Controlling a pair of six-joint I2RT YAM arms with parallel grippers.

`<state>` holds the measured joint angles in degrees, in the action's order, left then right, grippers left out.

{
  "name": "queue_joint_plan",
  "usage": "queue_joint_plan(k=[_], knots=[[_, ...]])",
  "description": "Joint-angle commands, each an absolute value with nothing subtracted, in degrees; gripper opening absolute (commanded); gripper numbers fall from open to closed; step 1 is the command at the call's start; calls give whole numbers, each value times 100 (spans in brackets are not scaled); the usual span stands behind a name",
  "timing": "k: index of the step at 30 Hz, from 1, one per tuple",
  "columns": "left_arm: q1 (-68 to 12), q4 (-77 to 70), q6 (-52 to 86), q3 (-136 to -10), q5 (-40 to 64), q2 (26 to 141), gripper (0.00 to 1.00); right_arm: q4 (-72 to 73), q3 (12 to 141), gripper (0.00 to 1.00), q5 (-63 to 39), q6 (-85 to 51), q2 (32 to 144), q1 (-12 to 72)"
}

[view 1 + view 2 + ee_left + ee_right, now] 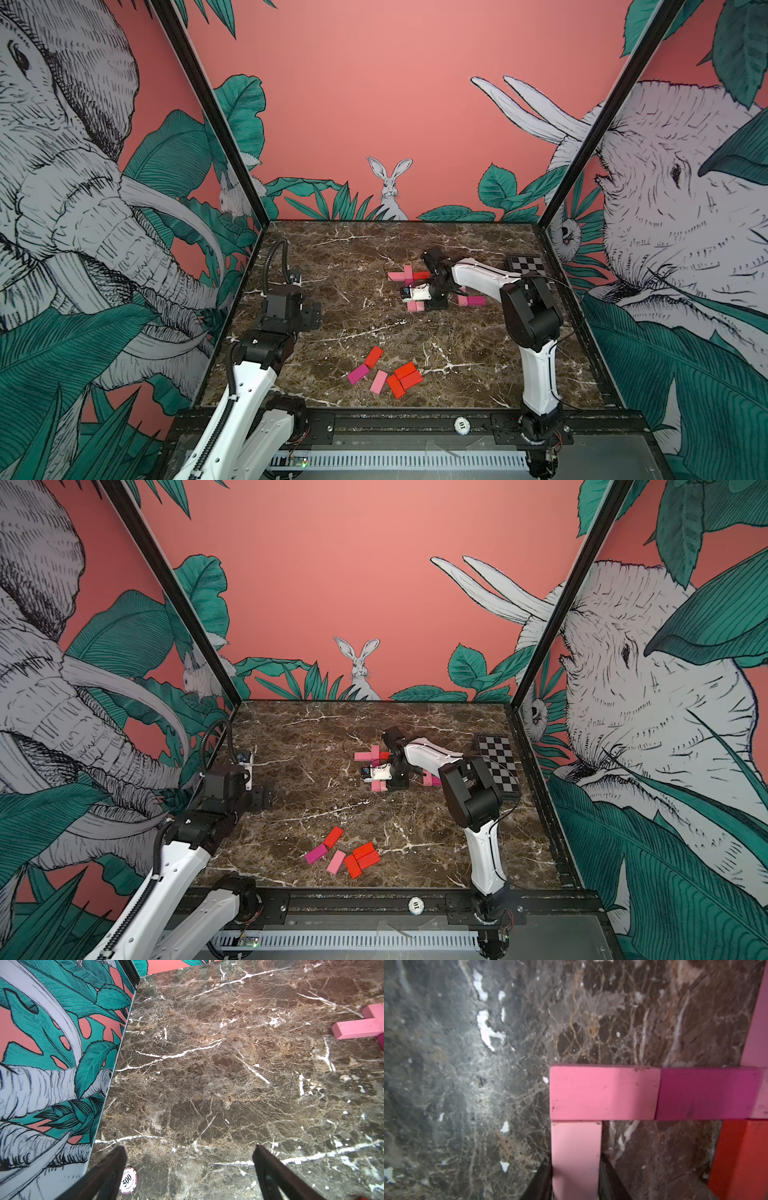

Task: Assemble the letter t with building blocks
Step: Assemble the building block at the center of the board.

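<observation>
- My right fingers (607, 1177) are closed on a light pink block (576, 1153), one finger pressed to each of its long sides.
- In the right wrist view, the free end of that block butts square against the long side of a pink block (604, 1093) lying flat on the worktop (374, 249).
- The pink block meets a magenta block (708, 1094) end to end, so the two form one straight bar. A red block (741, 1157) sits just beside the magenta one.
- In both top views this work sits mid-worktop, toward the back. Just behind my right wrist is a small cross of blocks (407, 273) in pink, magenta and red.
- A loose cluster of blocks (405, 376), in red, pink and magenta, lies near the front edge, well apart from the build.
- A pink and magenta pair (471, 300) shows beside my right arm, partly hidden by it.
- My left fingers (272, 1174) are spread wide above the marble near the left wall (52, 1043), gripping nothing. A poker chip (128, 1180) lies just beside one of them.
- A checkered board (525, 264) lies at the back right.
</observation>
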<state>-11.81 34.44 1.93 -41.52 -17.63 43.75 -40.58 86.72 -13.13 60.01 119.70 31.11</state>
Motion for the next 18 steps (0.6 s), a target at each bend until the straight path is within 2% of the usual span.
queue_joint_plan(k=[1,18], knots=[[-1169,3525,229,-4175,-1802,4320,97,-4267,8640,34,-1262,6003,12283,3129],[-1168,3525,237,-4175,-1802,4320,97,-4367,8710,34,-1283,5930,12349,3133]])
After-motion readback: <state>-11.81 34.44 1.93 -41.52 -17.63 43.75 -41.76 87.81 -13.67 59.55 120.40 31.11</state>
